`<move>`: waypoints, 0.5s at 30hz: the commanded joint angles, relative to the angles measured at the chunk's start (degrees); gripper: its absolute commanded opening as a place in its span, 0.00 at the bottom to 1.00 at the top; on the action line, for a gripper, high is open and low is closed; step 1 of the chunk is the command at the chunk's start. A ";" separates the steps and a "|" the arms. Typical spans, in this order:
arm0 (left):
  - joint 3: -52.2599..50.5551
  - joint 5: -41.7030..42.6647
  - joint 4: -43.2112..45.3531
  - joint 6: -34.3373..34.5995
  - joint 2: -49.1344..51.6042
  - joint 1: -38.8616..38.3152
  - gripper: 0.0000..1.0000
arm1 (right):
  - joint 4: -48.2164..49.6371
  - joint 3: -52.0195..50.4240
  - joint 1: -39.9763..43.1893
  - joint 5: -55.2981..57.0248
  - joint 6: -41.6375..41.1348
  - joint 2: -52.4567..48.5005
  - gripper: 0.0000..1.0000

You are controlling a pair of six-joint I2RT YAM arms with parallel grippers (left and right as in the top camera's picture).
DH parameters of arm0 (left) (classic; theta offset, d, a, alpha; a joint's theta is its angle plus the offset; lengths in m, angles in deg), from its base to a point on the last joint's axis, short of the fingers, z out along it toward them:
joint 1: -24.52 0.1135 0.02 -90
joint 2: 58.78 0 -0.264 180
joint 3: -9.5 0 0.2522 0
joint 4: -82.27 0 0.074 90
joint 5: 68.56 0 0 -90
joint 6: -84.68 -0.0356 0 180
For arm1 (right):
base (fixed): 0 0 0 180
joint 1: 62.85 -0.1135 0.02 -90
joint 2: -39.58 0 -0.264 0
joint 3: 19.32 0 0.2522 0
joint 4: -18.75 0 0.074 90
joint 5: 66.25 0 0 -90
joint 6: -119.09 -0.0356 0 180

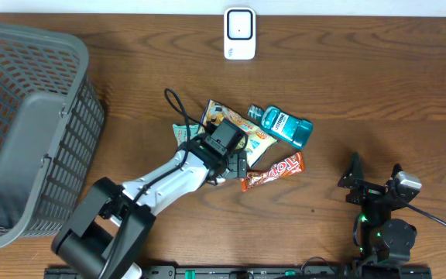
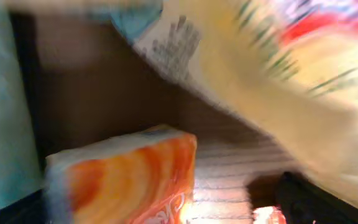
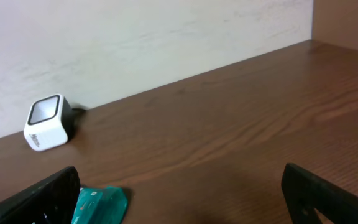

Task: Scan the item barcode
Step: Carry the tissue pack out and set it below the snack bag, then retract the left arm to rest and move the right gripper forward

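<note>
Overhead, a grey basket [image 1: 29, 132] fills the left end of the worktop [image 1: 145, 54], apart from anything this step needs. Next comes the left hand [image 1: 235, 155], low over the heap of items in the middle: a yellow snack bag [image 1: 242, 128] under it, an orange bar [image 1: 273, 172] just to the right and a teal bottle [image 1: 286, 126] beyond. All three lie close together.

The left wrist view is smeared, but its dark fingers [image 2: 328, 199] sit at the two bottom corners. A small orange-and-white packet lies between them and touches neither, so I read the hand as spread and pinching nothing. No barcode shows on any item.

The bar lies at the heap's edge and looks the easiest pick. Close across its narrow width near one end, then lift straight up so the bag is not dragged along. Carry it to the white scanner [image 1: 239, 33], which stands well apart at the far edge. Turn the printed code toward the scanner's window and hold it steady there.

At far right the right hand [image 1: 375, 177] rests spread and empty, out of that path.
</note>
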 commanded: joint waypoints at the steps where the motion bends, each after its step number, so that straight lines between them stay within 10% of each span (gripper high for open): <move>1: 6.16 -2.69 0.09 -9.18 -6.93 1.55 0.98 | -0.02 -0.24 -0.26 0.07 0.55 0.04 0.99; 15: 28.04 -17.62 6.05 -30.58 -26.47 14.38 0.98 | -0.02 -0.24 -0.28 0.04 0.55 0.04 0.99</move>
